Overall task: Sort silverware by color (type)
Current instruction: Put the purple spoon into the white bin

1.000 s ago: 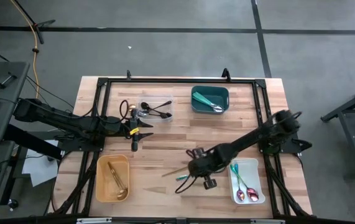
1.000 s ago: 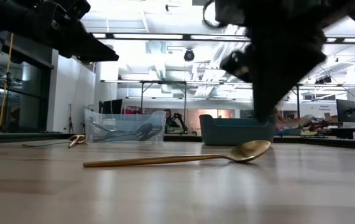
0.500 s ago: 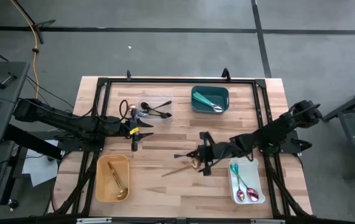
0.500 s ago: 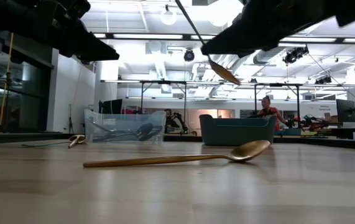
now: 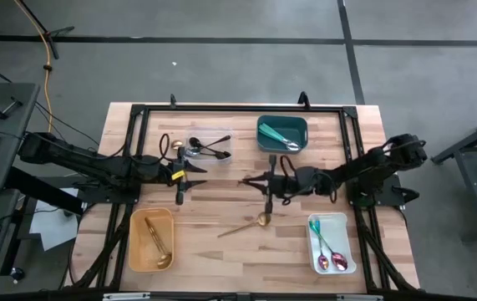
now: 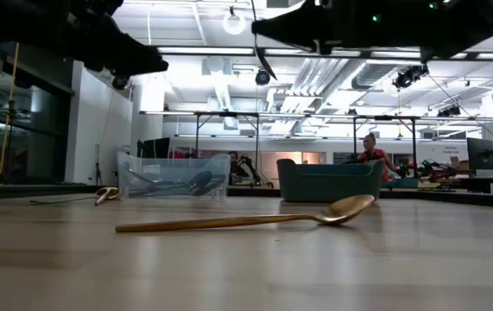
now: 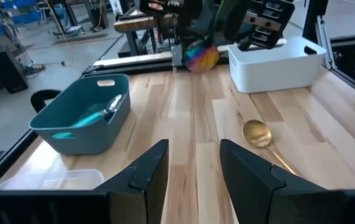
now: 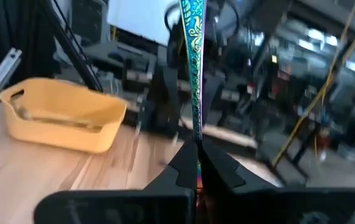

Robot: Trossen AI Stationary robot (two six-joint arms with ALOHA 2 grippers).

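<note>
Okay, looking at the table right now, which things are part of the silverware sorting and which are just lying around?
Part of the job:
- right gripper, shut on the iridescent utensil
- gold spoon loose on the table
- gold pieces in the yellow bin
- black pieces in the clear bin
- teal bin and white bin, both holding utensils

Just about:
- left gripper, open, waiting
- person in the room behind

We see two dark, slender jointed arms, the left arm (image 5: pixel 88 165) and the right arm (image 5: pixel 363 167), each built of matte black tubular links. On the left arm we note a small yellow marking (image 5: pixel 180 176) near the wrist and looping black cables (image 5: pixel 168 146). The left gripper (image 7: pixel 193 165) ends in two flat, angular black fingers (image 7: pixel 149 171); the right gripper (image 8: pixel 196 163) shows tapered black fingers.
</note>
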